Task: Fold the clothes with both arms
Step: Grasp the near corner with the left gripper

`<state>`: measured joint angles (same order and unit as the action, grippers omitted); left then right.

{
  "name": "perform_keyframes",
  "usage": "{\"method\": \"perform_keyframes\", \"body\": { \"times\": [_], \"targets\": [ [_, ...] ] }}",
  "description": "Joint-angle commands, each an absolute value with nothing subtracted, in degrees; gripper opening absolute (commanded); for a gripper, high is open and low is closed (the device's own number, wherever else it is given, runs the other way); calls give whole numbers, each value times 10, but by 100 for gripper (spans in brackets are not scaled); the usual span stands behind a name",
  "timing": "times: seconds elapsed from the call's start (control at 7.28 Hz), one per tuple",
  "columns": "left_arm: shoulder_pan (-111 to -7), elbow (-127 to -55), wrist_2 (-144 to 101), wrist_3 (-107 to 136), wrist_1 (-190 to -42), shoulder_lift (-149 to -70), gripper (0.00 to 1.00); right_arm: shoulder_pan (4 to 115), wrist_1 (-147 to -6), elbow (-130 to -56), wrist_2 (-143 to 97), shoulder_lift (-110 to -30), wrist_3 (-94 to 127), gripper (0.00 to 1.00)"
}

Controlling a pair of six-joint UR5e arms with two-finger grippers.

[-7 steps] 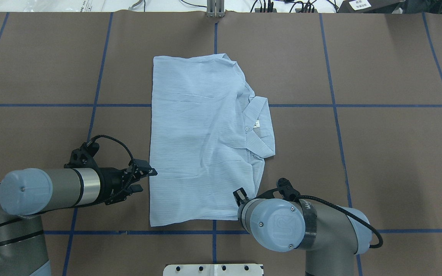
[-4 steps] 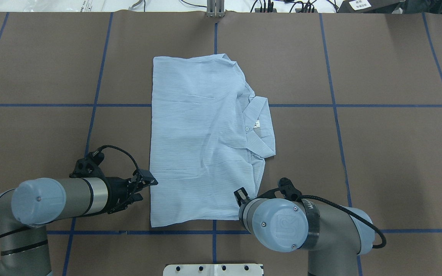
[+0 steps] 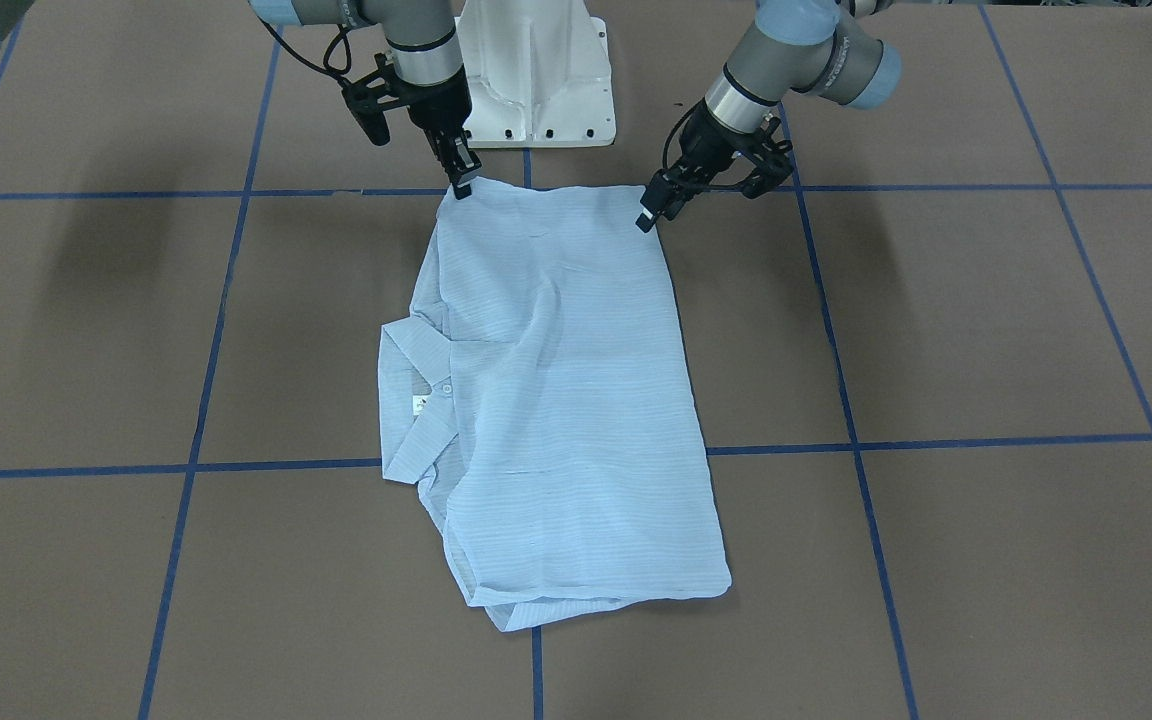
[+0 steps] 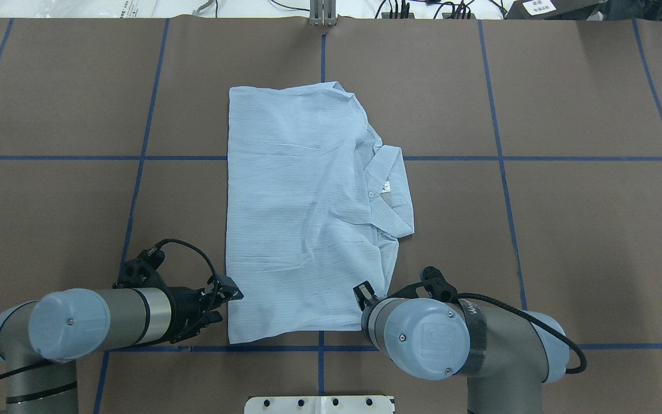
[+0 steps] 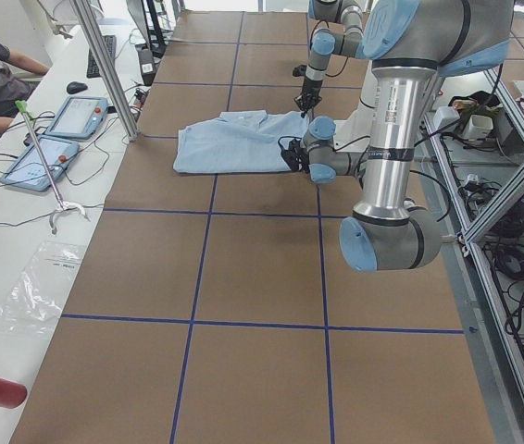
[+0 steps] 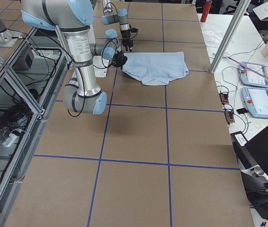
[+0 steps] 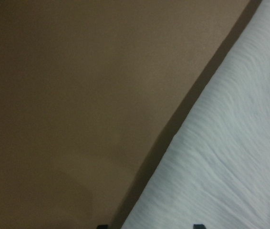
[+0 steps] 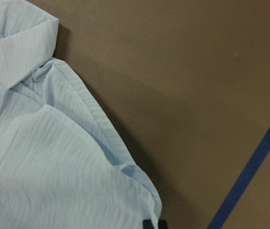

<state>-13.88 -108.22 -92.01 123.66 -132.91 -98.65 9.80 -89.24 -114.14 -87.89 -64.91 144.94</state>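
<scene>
You have a brown table [image 4: 584, 241] crossed by blue tape lines [image 4: 497, 144]; in the left-side view's upper left, a white bench [image 5: 21, 231] holds two tablets [image 5: 54, 139].

No words or numbers can be read; the small white tag [image 4: 385, 186] inside the shirt collar [image 4: 391, 190] and the sheet [image 4: 538, 7] past the desk's far right corner are too small.

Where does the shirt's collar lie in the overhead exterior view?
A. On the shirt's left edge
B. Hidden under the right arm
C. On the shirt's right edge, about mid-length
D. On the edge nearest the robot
C: the collar juts from the right edge of the shirt, about mid-length.
</scene>
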Motion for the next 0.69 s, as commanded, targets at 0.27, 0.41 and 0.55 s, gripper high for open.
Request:
{"method": "perform_keyframes", "body": {
  "times": [0.27, 0.41, 0.55],
  "targets": [
    [-92, -1085, -895, 1259, -1328, -982, 60, 97, -893, -1142, -879, -649, 1450, 0],
    [-91, -1084, -894, 1259, -1328, -982, 55, 97, -893, -1142, -878, -650, 1450, 0],
    [-91, -1084, -894, 1267, -1328, -982, 52, 97, -893, -1142, -878, -649, 1450, 0]
  ]
}}
